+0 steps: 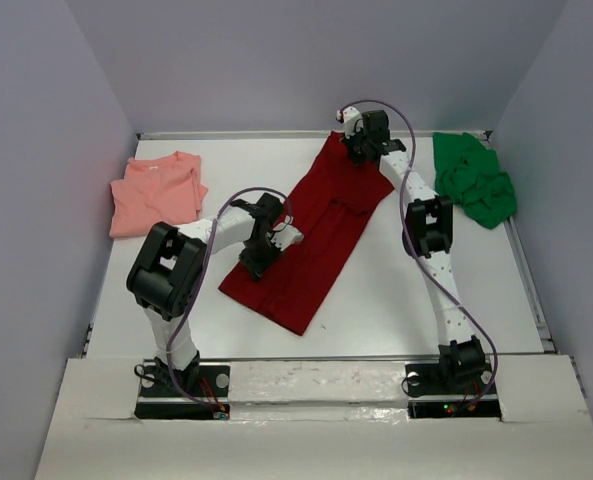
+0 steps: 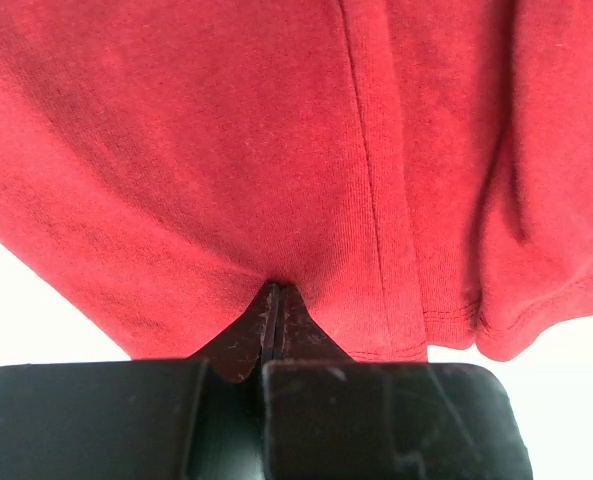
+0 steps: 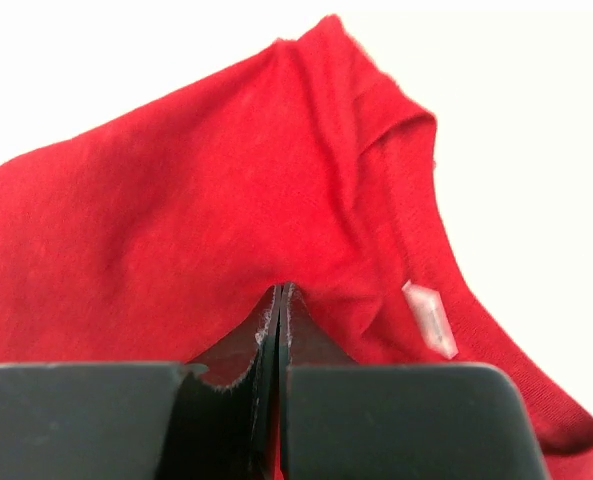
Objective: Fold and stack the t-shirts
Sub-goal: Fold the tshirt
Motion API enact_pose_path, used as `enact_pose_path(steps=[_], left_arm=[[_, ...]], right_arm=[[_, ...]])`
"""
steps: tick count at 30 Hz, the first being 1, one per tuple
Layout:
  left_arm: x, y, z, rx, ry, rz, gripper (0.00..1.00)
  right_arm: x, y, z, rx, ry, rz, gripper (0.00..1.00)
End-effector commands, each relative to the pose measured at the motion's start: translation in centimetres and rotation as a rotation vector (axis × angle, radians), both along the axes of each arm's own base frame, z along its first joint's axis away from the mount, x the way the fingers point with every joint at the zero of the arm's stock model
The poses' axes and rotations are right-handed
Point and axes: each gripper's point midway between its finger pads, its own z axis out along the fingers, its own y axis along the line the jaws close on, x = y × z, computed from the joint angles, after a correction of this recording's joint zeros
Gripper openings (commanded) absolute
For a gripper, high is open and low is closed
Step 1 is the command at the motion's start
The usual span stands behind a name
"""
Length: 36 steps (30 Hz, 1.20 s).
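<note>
Midway folding red shirt (image 1: 311, 240), pinched by left gripper (image 2: 273, 300) near hem (image 2: 446, 316), right gripper (image 3: 279, 300) near collar (image 3: 416, 190). Done, seemingly: pink shirt (image 1: 158, 195), left of it. Remaining: crumpled green shirt (image 1: 474, 180), right of it; stacking.

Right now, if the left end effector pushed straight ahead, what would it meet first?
The dark red t-shirt: the left end effector is shut on its fabric, which fills the view ahead.

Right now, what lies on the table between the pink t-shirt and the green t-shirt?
In the top view, the dark red t-shirt lies between the pink t-shirt and the green t-shirt.
</note>
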Motion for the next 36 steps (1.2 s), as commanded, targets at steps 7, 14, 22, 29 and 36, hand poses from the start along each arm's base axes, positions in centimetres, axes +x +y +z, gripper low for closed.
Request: enact_pose_path(steps=[7,14,22,29,36], left_arm=[[-0.1,-1.2,1.9,-0.049,0.010,-0.029,0.00],[5.1,-0.8,5.8,-0.011,-0.206,-0.008,0.00],[11.8,-1.1,11.7,-0.077,-0.409,0.024,0.00],[15.9,3.0,12.9,-0.125,-0.518,0.206,0.00],[17.1,10.1,13.4,-0.066,-0.576,0.408,0.00]], right_arm=[[3.7,0.7,11.1,0.061,-0.325,-0.014,0.01],[-0.3,-2.3,16.7,-0.051,-0.326,-0.067,0.00],[-9.3,-4.6,15.1,-0.081,-0.114,-0.088,0.00],[-12.5,-5.4,7.3,-0.072,0.119,-0.091,0.00],[-12.2,-3.1,3.5,0.004,0.290,-0.052,0.00]])
